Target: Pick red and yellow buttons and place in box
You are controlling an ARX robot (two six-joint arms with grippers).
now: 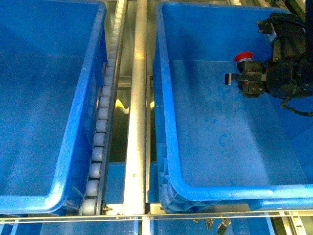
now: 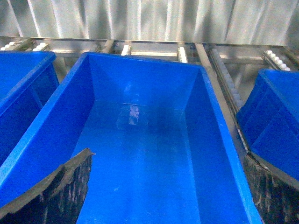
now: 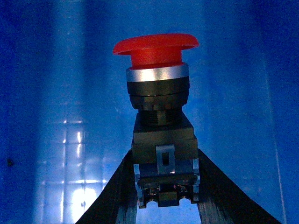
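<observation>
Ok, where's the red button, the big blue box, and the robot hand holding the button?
red button (image 3: 155,46), right wrist view, on its red cap.
box (image 1: 167,127), front view, on its left rim.
right gripper (image 3: 166,163), right wrist view, midway between the fingertips pinching the button's black body.

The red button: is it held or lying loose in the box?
Held. The right gripper clamps the red button by its black body.
</observation>
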